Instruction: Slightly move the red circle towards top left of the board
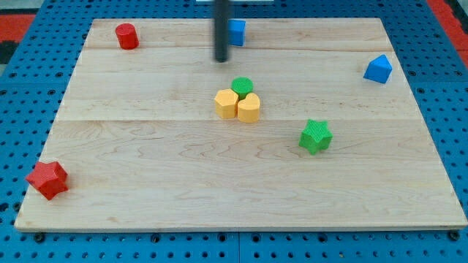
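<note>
The red circle (pixel 126 36) sits in the upper left of the frame, already near the top-left corner of the worktop (pixel 146 175). My tip (pixel 221 60) is down near the top centre, well apart from the red circle and to its right, just left of a blue block (pixel 237 31) that the rod partly hides. My tool is only a bare rod, so it has nothing to clench or release, and it touches no block. I judge the push not yet made: the tip has to reach the circle's lower right side first, then nudge it a little, since little room is left before the edge.

The worktop is pale wood in 3 long planks with fine grain, resting on a blue perforated base (pixel 431 44). The blocks look like matte, solid-coloured pieces. The red circle is a short cylinder. A red star (pixel 47 180) lies at the lower left, a green star (pixel 315 136) right of centre, and a blue wedge-like block (pixel 378 69) at the upper right. In the middle, a green circle (pixel 242 85) and 2 yellow blocks (pixel 238 106) touch in a tight cluster.
</note>
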